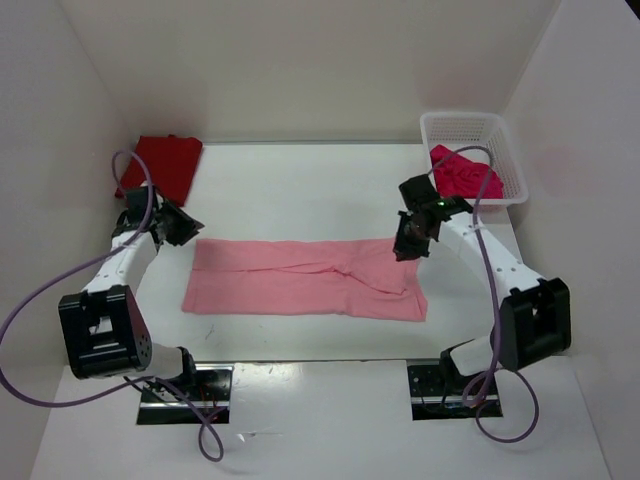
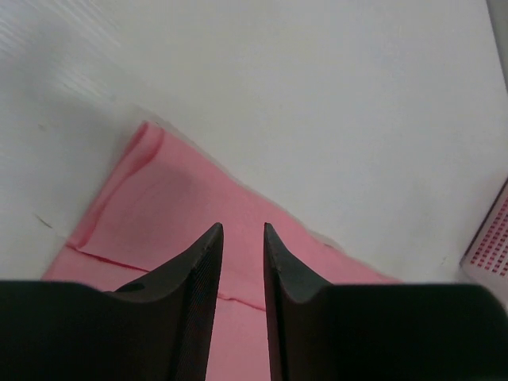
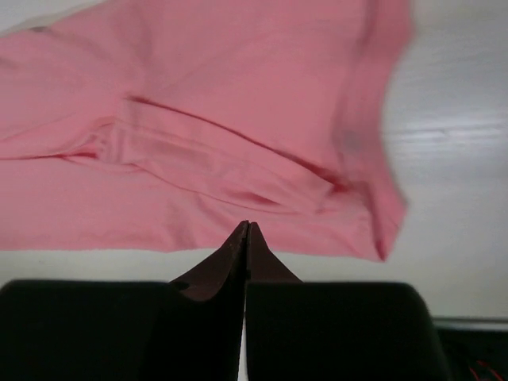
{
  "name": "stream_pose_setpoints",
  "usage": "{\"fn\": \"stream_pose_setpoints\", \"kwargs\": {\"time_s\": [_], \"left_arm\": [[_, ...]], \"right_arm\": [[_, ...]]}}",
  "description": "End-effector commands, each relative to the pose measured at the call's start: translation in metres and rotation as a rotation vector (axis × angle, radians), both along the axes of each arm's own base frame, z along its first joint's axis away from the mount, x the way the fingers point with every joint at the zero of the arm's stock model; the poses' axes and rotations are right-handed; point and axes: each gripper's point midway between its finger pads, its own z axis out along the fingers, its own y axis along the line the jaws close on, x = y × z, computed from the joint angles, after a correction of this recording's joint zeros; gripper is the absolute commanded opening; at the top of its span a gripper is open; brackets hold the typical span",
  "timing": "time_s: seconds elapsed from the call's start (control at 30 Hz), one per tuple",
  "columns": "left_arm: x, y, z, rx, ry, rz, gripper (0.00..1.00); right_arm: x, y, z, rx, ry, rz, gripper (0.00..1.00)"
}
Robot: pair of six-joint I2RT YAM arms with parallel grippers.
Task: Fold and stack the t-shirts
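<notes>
T-shirts, three: pink shirt (image 1: 305, 278), dark red shirt (image 1: 162, 165), crimson shirt (image 1: 465, 176) in one basket (image 1: 505, 150). Left gripper (image 2: 243, 232) slightly parted, right gripper (image 3: 246, 228) closed; both empty.

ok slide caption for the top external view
Light pink t-shirt folded into a long strip at centre, dark red t-shirt far left, crimson t-shirt in white basket

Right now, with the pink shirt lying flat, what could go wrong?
The pink shirt is rumpled near its right end, so the next fold may come out lumpy. The right gripper is shut over the cloth and would only push it. The left gripper has jaws narrowly apart and may catch just one layer.
</notes>
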Motion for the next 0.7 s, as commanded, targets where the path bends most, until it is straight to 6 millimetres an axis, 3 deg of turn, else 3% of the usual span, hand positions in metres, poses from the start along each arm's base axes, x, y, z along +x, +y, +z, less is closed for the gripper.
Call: {"fn": "stream_pose_setpoints", "kwargs": {"time_s": [0.0,0.07,0.1,0.2,0.23,0.3,0.37,0.4,0.53,0.67], "left_arm": [[0.006,-0.022,-0.002,0.034,-0.023,-0.072,0.34],[0.003,-0.039,-0.012,0.042,0.004,-0.122,0.34],[0.003,-0.049,-0.021,0.031,0.014,-0.152,0.34],[0.003,-0.059,-0.042,-0.007,0.056,-0.189,0.34],[0.001,-0.062,-0.05,-0.016,0.074,-0.191,0.34],[-0.002,-0.067,-0.063,-0.041,0.102,-0.207,0.34],[-0.006,-0.067,-0.073,-0.054,0.133,-0.199,0.34],[-0.005,-0.072,-0.07,-0.073,0.121,-0.217,0.34],[-0.008,-0.062,-0.075,-0.095,0.13,-0.18,0.35],[-0.006,-0.062,-0.074,-0.093,0.121,-0.181,0.35]], "right_arm": [[0.042,0.06,0.008,0.129,-0.148,0.106,0.0],[0.057,0.085,0.0,0.168,-0.161,0.129,0.01],[0.063,0.101,-0.011,0.169,-0.153,0.159,0.13],[0.072,0.118,-0.021,0.158,-0.146,0.187,0.33],[0.077,0.128,-0.027,0.155,-0.156,0.203,0.35],[0.086,0.13,-0.029,0.143,-0.162,0.207,0.43],[0.089,0.133,-0.044,0.116,-0.144,0.207,0.46],[0.092,0.134,-0.045,0.111,-0.144,0.216,0.5],[0.092,0.134,-0.059,0.06,-0.138,0.225,0.51],[0.089,0.13,-0.07,0.037,-0.108,0.221,0.45]]}}
